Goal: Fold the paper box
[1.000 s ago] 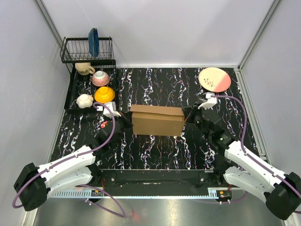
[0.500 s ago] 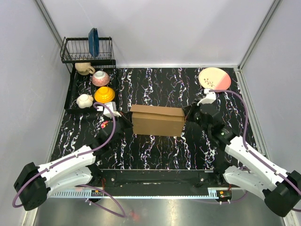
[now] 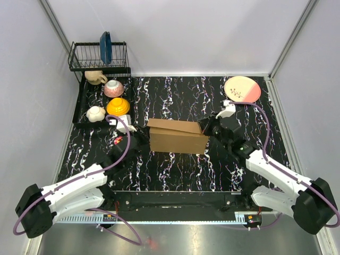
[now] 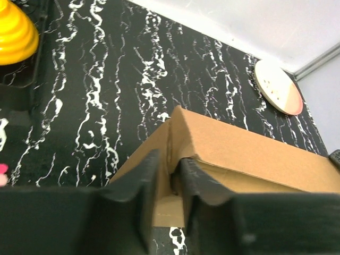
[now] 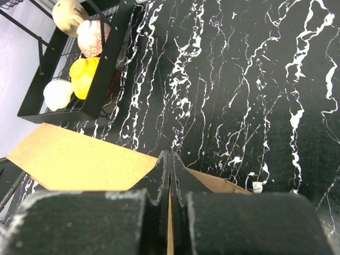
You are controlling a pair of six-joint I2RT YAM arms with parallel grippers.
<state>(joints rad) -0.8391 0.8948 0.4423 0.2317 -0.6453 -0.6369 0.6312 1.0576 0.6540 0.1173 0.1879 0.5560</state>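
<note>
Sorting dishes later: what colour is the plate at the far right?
The plate is cream and pink; top external view.

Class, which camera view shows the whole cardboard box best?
The top view: the whole box is in frame, all its outer edges visible. The left wrist view shows only one corner, and the right wrist view shows only part of its top panel.

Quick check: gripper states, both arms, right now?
Left gripper: slightly open, straddling the end wall of the paper box.
Right gripper: closed on a thin cardboard edge of the paper box.
</note>
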